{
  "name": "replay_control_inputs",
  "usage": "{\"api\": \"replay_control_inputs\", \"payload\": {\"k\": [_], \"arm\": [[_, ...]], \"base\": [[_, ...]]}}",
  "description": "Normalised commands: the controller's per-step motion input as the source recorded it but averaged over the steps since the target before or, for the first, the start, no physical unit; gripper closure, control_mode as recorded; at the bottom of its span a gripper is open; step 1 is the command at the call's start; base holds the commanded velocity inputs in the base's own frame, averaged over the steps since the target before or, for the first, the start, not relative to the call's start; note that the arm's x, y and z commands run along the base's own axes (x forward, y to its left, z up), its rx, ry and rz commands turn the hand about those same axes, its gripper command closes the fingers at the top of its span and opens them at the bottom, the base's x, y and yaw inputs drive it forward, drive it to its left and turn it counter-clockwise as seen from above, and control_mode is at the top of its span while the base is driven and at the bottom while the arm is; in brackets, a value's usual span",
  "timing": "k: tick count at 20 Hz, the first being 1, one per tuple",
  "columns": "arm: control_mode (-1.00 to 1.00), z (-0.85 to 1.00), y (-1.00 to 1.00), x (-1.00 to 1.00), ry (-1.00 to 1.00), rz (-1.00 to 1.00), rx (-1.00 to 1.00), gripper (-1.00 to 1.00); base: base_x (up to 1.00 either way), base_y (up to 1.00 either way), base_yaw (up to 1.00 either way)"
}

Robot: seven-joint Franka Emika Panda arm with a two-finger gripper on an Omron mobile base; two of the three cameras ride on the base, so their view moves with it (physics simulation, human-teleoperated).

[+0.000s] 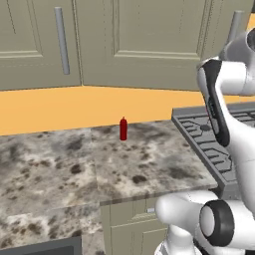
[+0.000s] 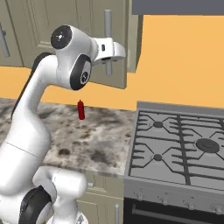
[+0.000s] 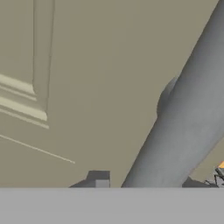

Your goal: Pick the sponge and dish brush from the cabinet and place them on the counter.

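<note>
Up high in the left base view hangs the cabinet (image 1: 144, 40), with flat greyish doors that have sunken panels, the right one partly open, but nothing inside can be seen. A long round grey bar handle (image 1: 62, 40) runs down one door on the left. Below is an orange wall, then the counter (image 1: 74, 164), a wide stone slab with grey, beige and dark brown spots. A small red bottle (image 1: 123, 129) stands on it near the wall. The white arm covers the right side, and the stove top (image 1: 209, 142) with its dark grates is partly hidden behind it. Over in the right base view, the arm reaches up and the claw (image 2: 114, 49) is at another grey bar handle (image 2: 108, 41) on the partly open cabinet door (image 2: 83, 26); the hand hides the fingers, so I cannot tell if it is clenched or let go. The red bottle (image 2: 81, 110) stands well below the hand. Close up in the hand view, the handle (image 3: 183, 127) is a thick, smooth grey tube slanting across the door (image 3: 96, 78), right between the two dark finger tips (image 3: 99, 180), which are cut off at the bottom.
</note>
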Motion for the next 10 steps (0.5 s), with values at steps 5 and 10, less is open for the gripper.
{"api": "replay_control_inputs", "payload": {"k": [5, 10], "arm": [[-1.00, -0.31, 0.75, -0.50, 0.00, -0.15, -0.12, 1.00], [-1.00, -0.29, 0.82, -0.35, 0.06, -0.17, -0.07, 1.00]], "base": [[0.00, 0.00, 0.00], [0.00, 0.00, 0.00]]}}
